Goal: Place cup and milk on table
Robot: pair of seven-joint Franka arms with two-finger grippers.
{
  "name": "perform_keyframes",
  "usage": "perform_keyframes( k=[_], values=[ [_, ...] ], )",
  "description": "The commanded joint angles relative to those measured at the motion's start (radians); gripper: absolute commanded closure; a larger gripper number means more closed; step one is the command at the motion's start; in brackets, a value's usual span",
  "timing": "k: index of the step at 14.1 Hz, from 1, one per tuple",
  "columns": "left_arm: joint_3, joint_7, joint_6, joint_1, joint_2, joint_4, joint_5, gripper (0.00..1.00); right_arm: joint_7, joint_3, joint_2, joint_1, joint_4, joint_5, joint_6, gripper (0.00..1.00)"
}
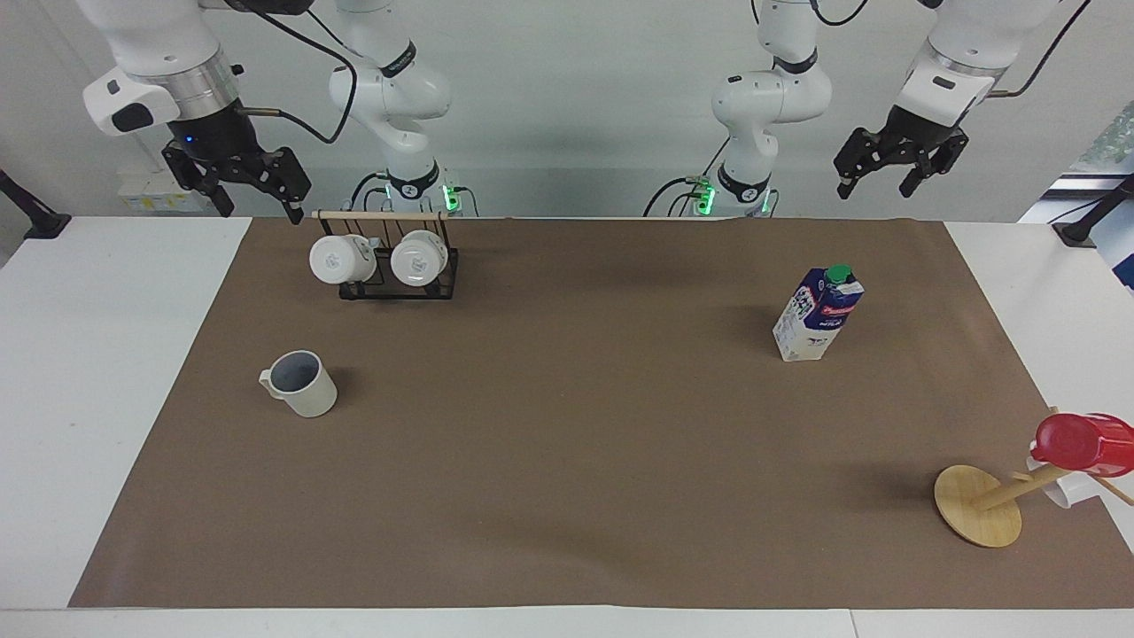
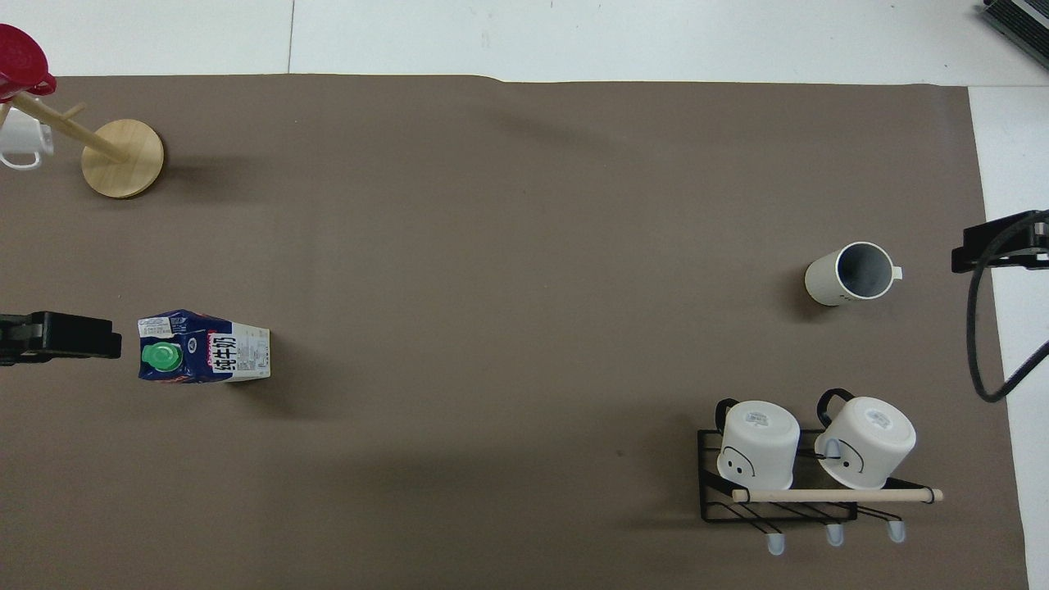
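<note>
Nearest the robots, the right pincer (image 1: 252, 190) hangs in the air above the white worktop (image 1: 106, 372) edge at the right arm's end, its fingers spread apart and holding nothing; the left pincer (image 1: 886, 182) hangs likewise at the left arm's end, fingers parted and empty. Just below them in the facing view, a black wire rack (image 1: 399, 283) carries two glossy white mugs (image 1: 341, 259) hung on their sides under a wooden bar. The milk (image 1: 817, 315) stands upright on the brown sheet (image 1: 567, 443) toward the left arm's end (green cap on top, red band across its face). From the rack, the cup (image 1: 303, 384) sits at about 7 o'clock in the facing view, upright on the sheet, farther from the robots, its small handle pointing toward the right arm's end. Farthest out, at about 4 o'clock from the milk, a wooden stand (image 1: 979, 505) with a round base holds a red cup (image 1: 1085, 443).
</note>
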Motion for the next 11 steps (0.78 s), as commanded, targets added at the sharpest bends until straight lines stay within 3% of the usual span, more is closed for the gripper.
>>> perform_keyframes(
  k=[1,11],
  values=[
    [-0.001,-0.01,-0.024,0.01,0.004,0.023,0.009,0.0,-0.024,0.004,-0.027,-0.011,-0.036,0.022,0.019,0.0],
    [-0.002,-0.01,-0.024,0.006,0.004,0.025,0.009,0.0,-0.019,0.001,-0.027,-0.018,-0.03,0.019,0.007,0.0]
  ],
)
